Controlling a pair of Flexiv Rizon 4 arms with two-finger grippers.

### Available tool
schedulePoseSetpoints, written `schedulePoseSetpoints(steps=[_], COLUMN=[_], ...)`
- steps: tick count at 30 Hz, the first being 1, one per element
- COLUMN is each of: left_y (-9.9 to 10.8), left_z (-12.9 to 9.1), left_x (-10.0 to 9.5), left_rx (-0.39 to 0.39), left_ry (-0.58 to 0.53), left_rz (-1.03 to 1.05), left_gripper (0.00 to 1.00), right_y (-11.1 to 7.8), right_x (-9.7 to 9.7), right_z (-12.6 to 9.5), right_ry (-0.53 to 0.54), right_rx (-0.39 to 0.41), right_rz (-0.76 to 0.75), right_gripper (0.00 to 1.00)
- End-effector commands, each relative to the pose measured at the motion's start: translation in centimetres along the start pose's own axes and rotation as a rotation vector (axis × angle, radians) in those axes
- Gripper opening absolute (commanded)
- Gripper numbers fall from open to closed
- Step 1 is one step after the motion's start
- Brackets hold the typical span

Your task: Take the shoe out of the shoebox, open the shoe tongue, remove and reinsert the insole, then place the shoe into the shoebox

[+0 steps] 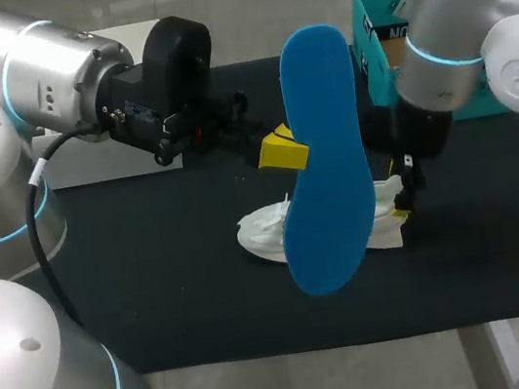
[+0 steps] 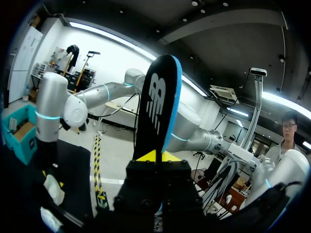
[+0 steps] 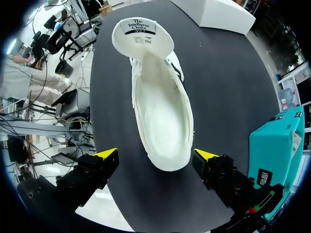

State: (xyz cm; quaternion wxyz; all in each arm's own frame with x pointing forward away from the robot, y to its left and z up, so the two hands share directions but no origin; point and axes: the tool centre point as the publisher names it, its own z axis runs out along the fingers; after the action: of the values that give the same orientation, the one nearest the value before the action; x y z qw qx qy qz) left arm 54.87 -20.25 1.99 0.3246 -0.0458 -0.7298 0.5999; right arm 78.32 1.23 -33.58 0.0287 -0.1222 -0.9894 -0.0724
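My left gripper is shut on the edge of a blue insole and holds it upright above the table. In the left wrist view the insole shows its black upper face and stands up from between the yellow tips of the left gripper. Under it, a white shoe lies on the black mat with its tongue folded back. My right gripper hangs over the heel. In the right wrist view the right gripper is open, with a finger on each side of the shoe, not touching it.
A teal shoebox stands at the back right of the mat, close behind my right arm; it also shows as the shoebox beside the right gripper. A white box sits at the far side of the mat, beyond the toe.
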Motion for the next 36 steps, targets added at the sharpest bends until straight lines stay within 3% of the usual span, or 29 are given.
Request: schedulePoseSetpoints(steps=[1, 36], left_y=[-0.03, -0.03], left_z=[0.12, 0.12], left_x=[-0.12, -0.12], left_rx=[0.001, 0.001], left_ry=[0.002, 0.002], left_rz=[0.000, 0.000], left_gripper=[0.00, 0.00], right_y=[-0.14, -0.42], right_x=[0.63, 0.10], right_z=[-1.35, -2.07], right_ry=[-0.026, -0.035], right_rx=[0.058, 0.054], right_rz=[0.003, -0.033], right_gripper=[1.00, 1.00])
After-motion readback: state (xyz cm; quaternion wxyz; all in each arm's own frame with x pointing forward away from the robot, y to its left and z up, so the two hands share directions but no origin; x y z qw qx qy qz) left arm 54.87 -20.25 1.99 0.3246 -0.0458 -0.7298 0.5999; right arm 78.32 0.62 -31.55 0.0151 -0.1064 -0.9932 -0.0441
